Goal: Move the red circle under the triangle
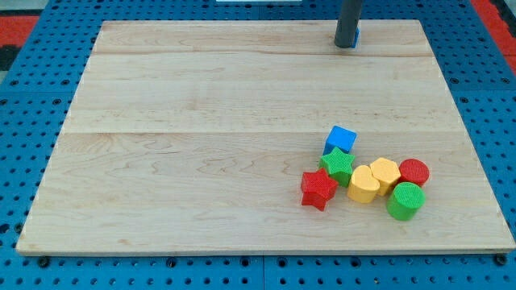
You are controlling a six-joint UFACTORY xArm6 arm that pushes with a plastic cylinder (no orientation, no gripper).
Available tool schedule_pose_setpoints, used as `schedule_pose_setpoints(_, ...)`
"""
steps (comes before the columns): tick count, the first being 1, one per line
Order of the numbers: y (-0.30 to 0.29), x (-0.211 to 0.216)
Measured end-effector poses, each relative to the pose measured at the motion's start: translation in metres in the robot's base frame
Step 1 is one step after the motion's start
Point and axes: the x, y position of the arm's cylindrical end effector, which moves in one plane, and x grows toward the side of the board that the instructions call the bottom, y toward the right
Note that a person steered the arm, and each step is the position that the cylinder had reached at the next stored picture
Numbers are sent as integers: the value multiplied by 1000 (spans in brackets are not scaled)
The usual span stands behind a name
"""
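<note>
A pale wooden board point(201, 145) of joined planks lies on a blue perforated surface point(32, 121) dotted with holes; red patches point(20, 24) show at both top corners, under even light

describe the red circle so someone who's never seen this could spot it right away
On the wooden board, look to the cluster of blocks near the view's bottom right. The red circle sits at the cluster's far right edge, beside the yellow block and just above the green circle. It is a round red cylinder, unlike the spiky red star at the cluster's left.
</note>
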Motion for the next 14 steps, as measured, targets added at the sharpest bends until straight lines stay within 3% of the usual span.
schedule_pose_setpoints(3,0,-4)
schedule_pose_setpoints(4,39,36)
schedule_pose_setpoints(5,120,111)
schedule_pose_setpoints(6,156,217)
schedule_pose_setpoints(7,158,286)
schedule_pose_setpoints(8,156,320)
schedule_pose_setpoints(9,142,336)
schedule_pose_setpoints(11,87,322)
schedule_pose_setpoints(14,77,305)
